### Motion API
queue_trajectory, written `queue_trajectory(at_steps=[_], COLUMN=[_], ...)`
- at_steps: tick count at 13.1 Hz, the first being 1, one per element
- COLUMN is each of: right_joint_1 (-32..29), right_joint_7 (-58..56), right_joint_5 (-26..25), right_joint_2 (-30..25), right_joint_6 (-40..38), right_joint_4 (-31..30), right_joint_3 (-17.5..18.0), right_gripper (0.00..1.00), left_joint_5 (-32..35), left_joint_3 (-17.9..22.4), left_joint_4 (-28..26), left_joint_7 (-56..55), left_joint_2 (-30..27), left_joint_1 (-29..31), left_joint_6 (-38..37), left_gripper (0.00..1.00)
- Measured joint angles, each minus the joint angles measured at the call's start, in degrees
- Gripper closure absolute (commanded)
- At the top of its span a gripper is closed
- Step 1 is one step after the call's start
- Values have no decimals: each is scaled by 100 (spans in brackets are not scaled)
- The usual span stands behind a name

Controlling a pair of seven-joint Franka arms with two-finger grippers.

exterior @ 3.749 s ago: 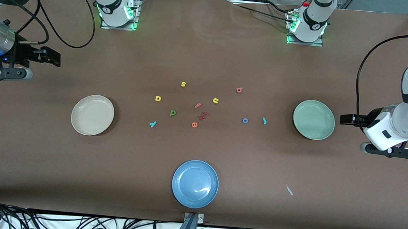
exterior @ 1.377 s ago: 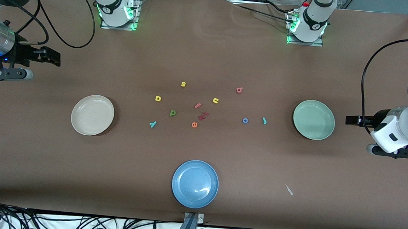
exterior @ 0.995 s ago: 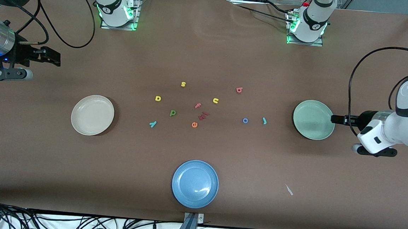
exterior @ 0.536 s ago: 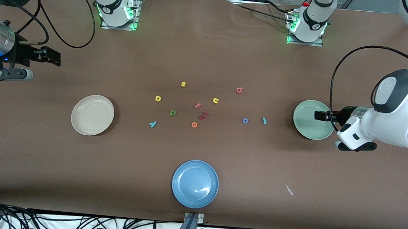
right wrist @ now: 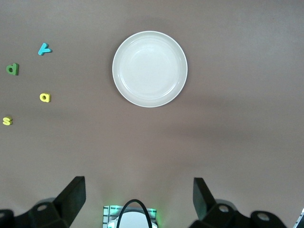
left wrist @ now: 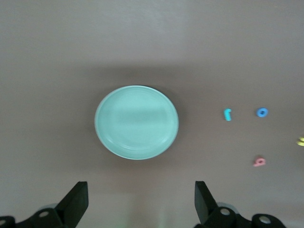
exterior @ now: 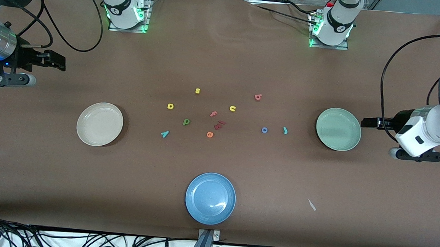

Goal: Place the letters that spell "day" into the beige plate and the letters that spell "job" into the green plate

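Left end effector [exterior: 366, 122] released beside pale mint green plate [exterior: 338, 129], right end effector [exterior: 57, 61] released, apparently waiting, round cream beige plate [exterior: 100, 124]

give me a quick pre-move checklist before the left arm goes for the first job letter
1. left gripper open, holding nothing, up beside the green plate toward the left arm's end: ok
2. green plate holds no letters: ok
3. teal j, blue o and pinkish-red b each lie apart from other letters: ok
4. right gripper open, waiting at the right arm's end, away from the letters: ok
5. beige plate holds no letters: ok
6. job letters in the green plate: not ok, none yet
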Motion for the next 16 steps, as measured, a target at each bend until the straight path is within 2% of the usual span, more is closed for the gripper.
queue_trajectory(at_steps=[3,7,13,16], right_joint_1=[0,0,0,0], right_joint_7=[0,0,0,0], right_joint_5=[0,0,0,0], right_joint_2=[0,0,0,0], right_joint_6=[-2,-4,-8,-9], right_joint_4=[0,0,0,1], right_joint_3=[0,1,1,1], right_gripper=[0,0,0,0], left_joint_5=[275,289,288,-97], left_joint_3=[-53,-65,-88,-110], left_joint_4=[34,53,45,-213], left_joint_7=[318,403,406,-19], left_joint_2=[-6,-92,-95,-92], left_joint_1=[-7,-7,-12,-34], left_joint_6=[186,317,313,232], left_gripper=[3,6,6,8])
